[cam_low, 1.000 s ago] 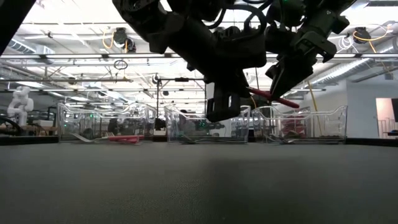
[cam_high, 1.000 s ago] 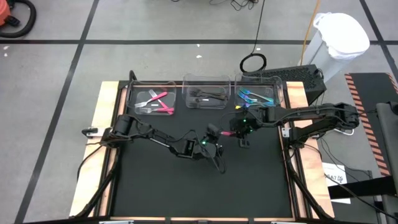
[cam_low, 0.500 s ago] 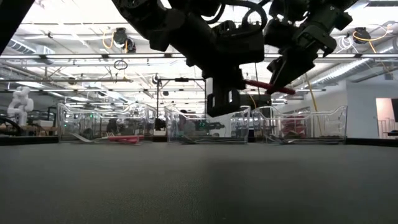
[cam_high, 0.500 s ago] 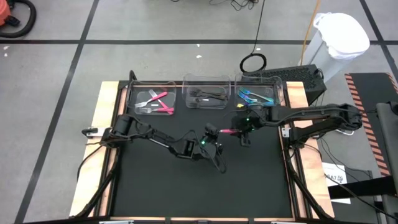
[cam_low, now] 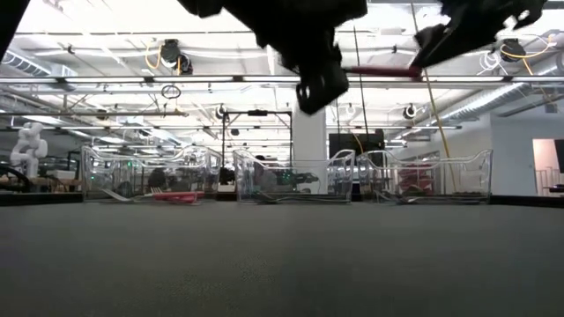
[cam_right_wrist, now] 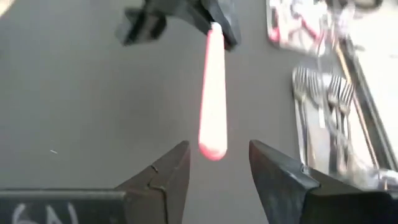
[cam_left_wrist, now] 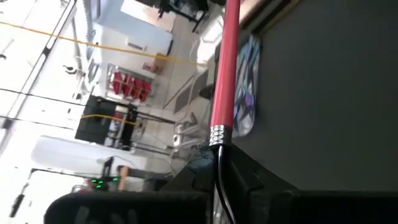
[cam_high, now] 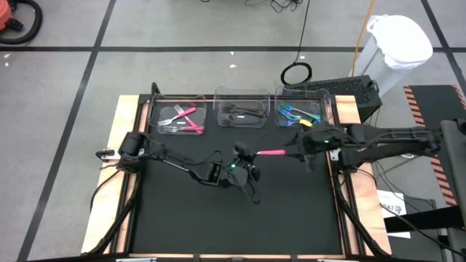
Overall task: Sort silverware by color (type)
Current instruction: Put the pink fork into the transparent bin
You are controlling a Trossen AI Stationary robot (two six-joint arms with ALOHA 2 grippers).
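— Black worktop (cam_high: 218, 218) on a pale wooden frame, grey floor with dark tape lines all around. Three clear bins (cam_high: 241, 109) lined up along the far edge.
— Bright workshop hall beyond, ceiling beams and strip lights, white figure off at the side.
— Pink-handled pieces (cam_high: 182, 120) in the first bin, black ones (cam_high: 244, 113) in the middle, teal ones (cam_high: 298, 113) in the third.
— Mid-worktop now: left pincer (cam_high: 244, 154) clamped shut on the metal end of a pink-handled utensil (cam_high: 273, 153), held level, well above the mat.
— Right pincer (cam_right_wrist: 214, 165) parted, one finger each side of the handle tip, not touching it.
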